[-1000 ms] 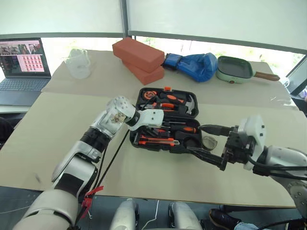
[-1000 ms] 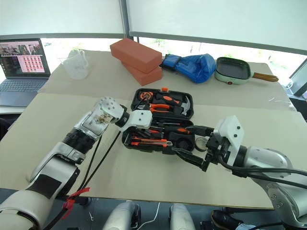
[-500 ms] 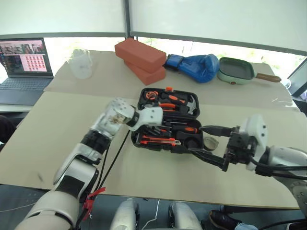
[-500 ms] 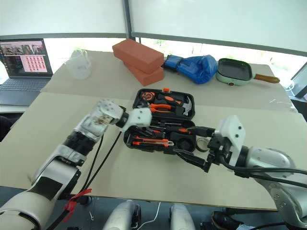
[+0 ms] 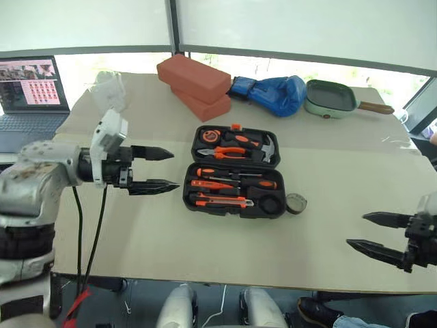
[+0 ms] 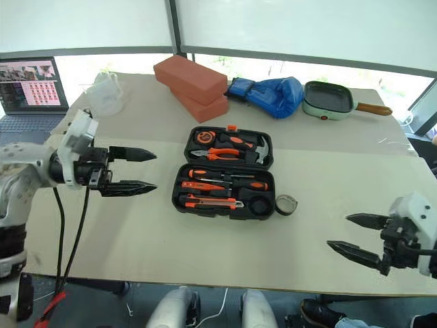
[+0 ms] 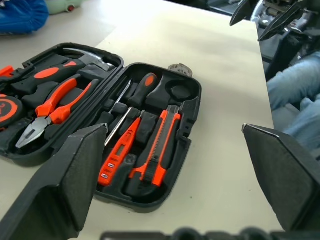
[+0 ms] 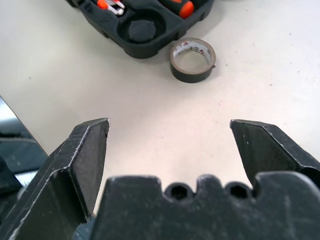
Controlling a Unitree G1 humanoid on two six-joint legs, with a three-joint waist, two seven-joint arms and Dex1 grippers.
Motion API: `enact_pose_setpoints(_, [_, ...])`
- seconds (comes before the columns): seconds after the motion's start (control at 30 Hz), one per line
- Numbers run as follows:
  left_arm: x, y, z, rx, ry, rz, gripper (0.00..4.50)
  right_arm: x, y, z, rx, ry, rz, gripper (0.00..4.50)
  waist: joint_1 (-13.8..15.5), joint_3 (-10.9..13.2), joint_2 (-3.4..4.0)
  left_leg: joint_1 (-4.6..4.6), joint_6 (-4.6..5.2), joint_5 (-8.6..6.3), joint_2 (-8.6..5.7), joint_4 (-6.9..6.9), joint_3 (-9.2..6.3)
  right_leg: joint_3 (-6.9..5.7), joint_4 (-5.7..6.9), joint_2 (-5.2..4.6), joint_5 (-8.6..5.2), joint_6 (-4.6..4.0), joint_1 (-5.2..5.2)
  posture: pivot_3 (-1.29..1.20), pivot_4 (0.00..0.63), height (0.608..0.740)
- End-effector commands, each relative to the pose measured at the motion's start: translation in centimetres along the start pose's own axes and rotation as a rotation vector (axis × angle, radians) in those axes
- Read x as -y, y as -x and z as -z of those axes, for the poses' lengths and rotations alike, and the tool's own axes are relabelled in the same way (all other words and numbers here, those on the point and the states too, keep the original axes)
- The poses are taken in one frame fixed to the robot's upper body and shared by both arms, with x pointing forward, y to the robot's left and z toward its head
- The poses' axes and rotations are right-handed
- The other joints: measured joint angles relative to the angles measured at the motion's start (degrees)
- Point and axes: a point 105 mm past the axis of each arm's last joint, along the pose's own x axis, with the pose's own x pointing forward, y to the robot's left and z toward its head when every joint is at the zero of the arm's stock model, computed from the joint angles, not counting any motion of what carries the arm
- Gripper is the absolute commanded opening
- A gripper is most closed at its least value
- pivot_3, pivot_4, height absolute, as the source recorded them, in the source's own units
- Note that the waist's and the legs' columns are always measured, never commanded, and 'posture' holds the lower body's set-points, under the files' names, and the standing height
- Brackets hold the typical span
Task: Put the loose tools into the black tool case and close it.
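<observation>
Hammer [image 7: 92,58] in plain view beside pliers [image 7: 50,102]; case [image 5: 270,205] open.

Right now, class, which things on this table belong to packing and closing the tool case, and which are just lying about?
Job:
- black tool case, open
- utility knife
- screwdrivers
- tape roll

Lying about:
- bricks
- blue glove
- green pan
- laptop

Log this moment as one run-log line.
left gripper: open, empty | right gripper: open, empty | tool case: open, tools inside | tape roll: on table beside case
</observation>
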Motion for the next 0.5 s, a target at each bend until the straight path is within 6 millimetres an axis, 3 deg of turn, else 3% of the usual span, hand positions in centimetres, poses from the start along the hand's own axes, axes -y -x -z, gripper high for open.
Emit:
enact_pose_setpoints(0.03, [1.3,-0.3,-1.1,0.037,-0.03,-0.029,4.46,0.4,-1.5,-0.6,-0.007,0.094,-0.054,4.5,-0.02,0.0,0.01,0.06,0.0,0.0,0.0,-0.02,0.01,0.01,-0.01,0.01,0.0,0.0,0.06,0.0,0.15,0.738])
enact_pose_setpoints(0.23, [2.7,-1.0,-0.2,-0.022,-0.045,0.0,4.46,1.6,-6.1,-1.1,-0.042,0.233,-0.146,4.5,-0.64,0.07,0.05,0.43,-0.02,0.0,-0.02,-0.23,0.06,0.03,-0.08,0.04,-0.04,-0.06,0.33,0.0,0.15,0.738])
enact_pose_setpoints(0.4, [4.0,-0.8,0.1,-0.033,-0.013,0.041,4.46,2.8,-11.7,-1.3,-0.065,0.31,-0.179,4.5,-1.28,0.1,0.02,0.47,-0.04,0.01,0.0,-0.28,0.08,0.04,-0.08,0.06,-0.05,-0.09,0.33,0.0,0.15,0.738])
enact_pose_setpoints(0.5, [3.7,-0.7,0.3,-0.044,-0.028,0.02,4.46,2.9,-12.8,-1.1,-0.077,0.331,-0.198,4.5,-0.65,0.16,0.12,0.43,-0.04,0.02,-0.03,-0.31,0.08,0.03,-0.05,0.05,-0.06,-0.11,0.26,0.0,0.15,0.738])
